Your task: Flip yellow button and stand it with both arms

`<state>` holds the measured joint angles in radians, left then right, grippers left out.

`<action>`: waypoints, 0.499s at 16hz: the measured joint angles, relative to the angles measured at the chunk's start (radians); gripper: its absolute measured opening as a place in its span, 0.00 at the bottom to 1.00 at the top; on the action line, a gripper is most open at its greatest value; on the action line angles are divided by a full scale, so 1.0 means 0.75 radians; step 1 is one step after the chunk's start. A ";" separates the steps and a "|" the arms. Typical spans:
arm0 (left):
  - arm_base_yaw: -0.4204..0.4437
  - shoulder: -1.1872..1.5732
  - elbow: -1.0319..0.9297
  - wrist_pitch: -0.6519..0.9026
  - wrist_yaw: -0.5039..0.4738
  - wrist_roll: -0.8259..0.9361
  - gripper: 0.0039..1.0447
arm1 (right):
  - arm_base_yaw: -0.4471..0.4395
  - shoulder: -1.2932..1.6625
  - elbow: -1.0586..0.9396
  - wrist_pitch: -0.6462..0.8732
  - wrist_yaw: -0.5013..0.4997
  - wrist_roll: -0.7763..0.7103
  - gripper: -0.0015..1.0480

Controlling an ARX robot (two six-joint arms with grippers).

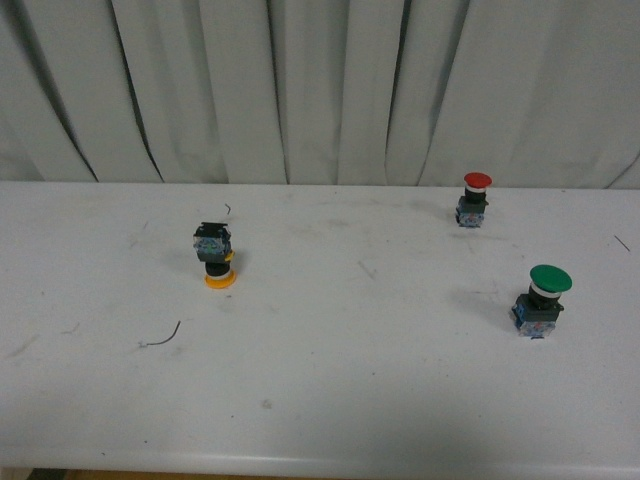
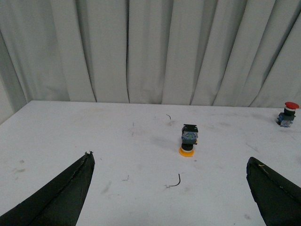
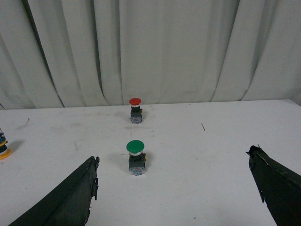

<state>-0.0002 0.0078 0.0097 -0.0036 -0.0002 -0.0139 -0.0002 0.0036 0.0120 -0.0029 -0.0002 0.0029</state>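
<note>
The left jaws are standing wide open with nothing between them; their two dark fingers (image 2: 61, 200) are showing only at the lower corners of the left wrist view, raised clear of the bench (image 1: 350, 410). The right jaws are spread just as wide and are likewise empty, their fingers (image 3: 66, 200) framing open bench surface. Neither arm is appearing in the front view, so both are judged to be hanging back from the work area. Ahead of the left jaws, well apart from them, the yellow button (image 1: 216, 256) is resting upside down. Its yellow cap is bearing on the bench and its blue contact block is pointing up, which is why a flip is called for. It is sitting on the left half of the bench, near a short curl of wire (image 1: 160, 340). The red button (image 1: 476, 197) and the green button (image 1: 543, 297) are standing cap-up on the right half, ahead of the right jaws, and are showing the target posture. Being nearer, the left jaws are probably the ones to take the black body first, with the right jaws assisting the turn-over. The small cap footprint is leaving the button liable to topple if nudged.
</note>
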 joint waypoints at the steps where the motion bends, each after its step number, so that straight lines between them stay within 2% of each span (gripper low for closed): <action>1: 0.000 0.000 0.000 0.000 0.001 0.000 0.94 | 0.000 0.000 0.000 0.000 0.000 0.000 0.94; 8: 0.000 0.000 0.000 0.000 0.000 -0.001 0.94 | 0.000 0.000 0.000 0.000 0.000 0.000 0.94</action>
<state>-0.0002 0.0078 0.0097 -0.0036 -0.0002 -0.0143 -0.0002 0.0036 0.0120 -0.0029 -0.0002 0.0029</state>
